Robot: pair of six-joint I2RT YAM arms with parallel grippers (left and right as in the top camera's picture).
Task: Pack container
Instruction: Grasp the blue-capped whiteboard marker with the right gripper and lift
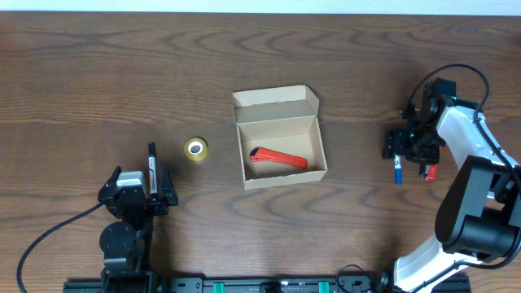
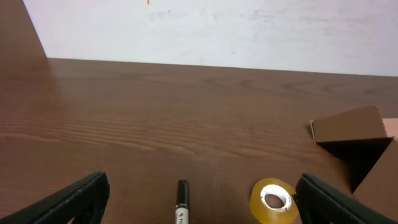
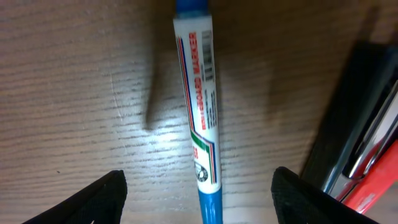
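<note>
Centrally on the dark wooden worktop [image 1: 81,81] sits the container [image 1: 277,134], a plain tan cardboard box with its flap lid standing up along the far edge, its top open and an orange-red tool [image 1: 278,158] lying aslant on its floor. Much of that floor is bare, so there looks to be room for more. Well off to the container's right, the right hand [image 3: 199,196] hovers low over a blue marker [image 3: 200,99], its fingers spread apart on either side and gripping nothing. Going by that, the step is probably picking up this marker. To do it well, close squarely across the barrel near its middle and keep clear of the red-and-black item [image 3: 367,155] lying just beside it. The left hand [image 2: 199,196] is wide open and empty, with a black marker [image 2: 182,202] and a yellow tape roll [image 1: 195,149] just ahead of it.
</note>
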